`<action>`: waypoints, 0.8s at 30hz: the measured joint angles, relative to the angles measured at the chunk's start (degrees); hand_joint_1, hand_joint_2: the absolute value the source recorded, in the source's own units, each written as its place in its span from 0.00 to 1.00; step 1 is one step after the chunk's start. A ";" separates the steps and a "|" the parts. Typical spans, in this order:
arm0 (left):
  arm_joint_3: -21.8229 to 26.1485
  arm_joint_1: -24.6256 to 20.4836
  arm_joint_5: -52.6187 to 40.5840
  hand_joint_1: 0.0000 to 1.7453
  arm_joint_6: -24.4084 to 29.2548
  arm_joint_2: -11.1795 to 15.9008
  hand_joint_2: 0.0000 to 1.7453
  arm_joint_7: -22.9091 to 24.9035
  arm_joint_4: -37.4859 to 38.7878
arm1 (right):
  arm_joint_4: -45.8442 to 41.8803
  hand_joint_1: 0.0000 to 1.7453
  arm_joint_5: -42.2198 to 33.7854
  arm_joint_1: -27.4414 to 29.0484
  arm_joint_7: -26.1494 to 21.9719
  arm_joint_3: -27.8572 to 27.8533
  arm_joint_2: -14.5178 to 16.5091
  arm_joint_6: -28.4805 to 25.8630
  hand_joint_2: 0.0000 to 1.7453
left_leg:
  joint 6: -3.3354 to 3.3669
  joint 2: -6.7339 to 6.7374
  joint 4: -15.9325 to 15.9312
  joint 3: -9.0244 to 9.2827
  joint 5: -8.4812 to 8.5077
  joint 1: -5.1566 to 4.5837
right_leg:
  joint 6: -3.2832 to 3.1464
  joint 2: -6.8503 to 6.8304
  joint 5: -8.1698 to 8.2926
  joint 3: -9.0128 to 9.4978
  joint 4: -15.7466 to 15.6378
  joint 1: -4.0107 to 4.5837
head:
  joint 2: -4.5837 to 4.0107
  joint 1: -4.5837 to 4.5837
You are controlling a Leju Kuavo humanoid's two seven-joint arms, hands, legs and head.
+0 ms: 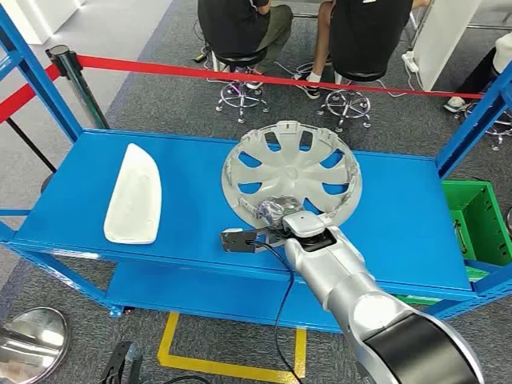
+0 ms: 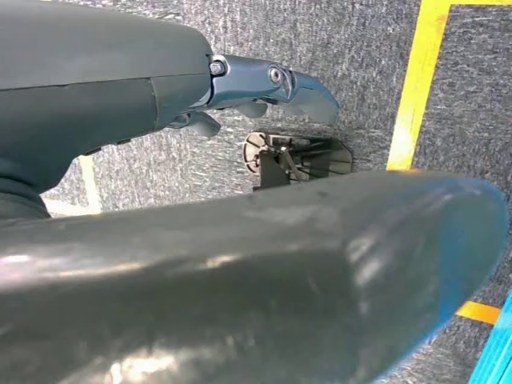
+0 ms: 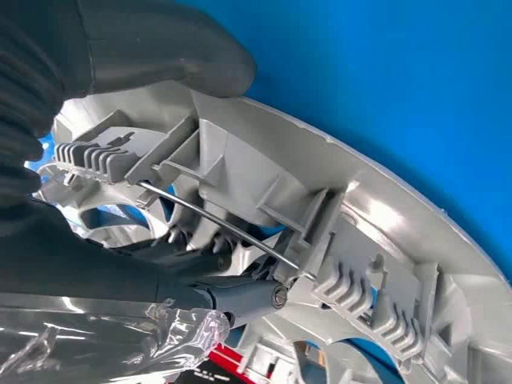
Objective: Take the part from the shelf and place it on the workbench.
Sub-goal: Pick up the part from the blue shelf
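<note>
Grey plastic wheel cover (image 1: 292,170) — round, spoked, ribbed clips along its rim — lies on the blue metal shelf (image 1: 181,204). Right hand (image 1: 279,214) grips its near edge, thumb over the rim, fingers underneath. Smooth white curved panel (image 1: 134,195) lies well apart. Left hand (image 2: 266,84) hangs over grey carpet — fingers apart, holding nothing.

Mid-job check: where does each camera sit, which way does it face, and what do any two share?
Head view: high on the body, looking down at the blue shelf; right hand on the wheel cover.
Left wrist view: behind the hanging left hand, facing carpet.
Right wrist view: behind the right hand, above the cover's rim.
Shared: head and right wrist views show wheel cover and shelf.
</note>
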 joint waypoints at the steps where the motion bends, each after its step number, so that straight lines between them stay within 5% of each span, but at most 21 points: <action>1: 0.00 0.00 0.00 0.00 0.00 -0.01 0.00 0.00 0.00 | 0.00 1.00 0.00 0.00 0.00 0.00 0.00 -0.04 1.00 | 0.00 0.00 0.00 0.00 0.00 0.00 | 0.00 0.00 0.00 0.00 0.00 0.00 | 0.00 0.00; 24: 0.04 0.62 0.76 0.00 -0.30 -0.82 0.00 0.00 0.00 | -3.48 1.00 0.99 3.35 -1.17 -1.16 0.00 -5.38 1.00 | 0.00 0.00 0.00 -0.02 -0.01 0.00 | 0.00 0.00 0.00 -0.03 0.00 0.00 | 0.00 0.00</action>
